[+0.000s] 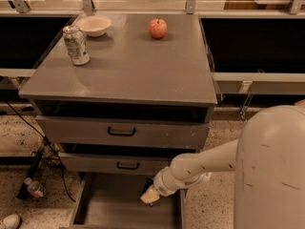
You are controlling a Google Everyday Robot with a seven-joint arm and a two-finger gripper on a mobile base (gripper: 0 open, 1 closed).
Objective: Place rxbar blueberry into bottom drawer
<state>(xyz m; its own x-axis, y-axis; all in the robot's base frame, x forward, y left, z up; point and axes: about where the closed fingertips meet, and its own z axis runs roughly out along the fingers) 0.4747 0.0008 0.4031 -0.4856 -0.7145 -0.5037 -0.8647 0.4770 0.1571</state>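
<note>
The bottom drawer [112,206] is pulled out at the foot of the grey cabinet, and its plain grey inside shows. My gripper [149,195] hangs over the drawer's right half, just below the middle drawer's front, at the end of my white arm [200,168]. A small dark patch sits right behind the gripper, and I cannot tell whether it is the rxbar blueberry. No bar shows on the drawer floor or on the cabinet top.
On the cabinet top [133,75] stand a silver-green can [76,45], a white bowl [94,25] and a red apple [157,28]. The top drawer [121,131] and middle drawer [127,165] sit slightly open. My body fills the lower right. Cables and a small bottle [34,188] lie on the floor to the left.
</note>
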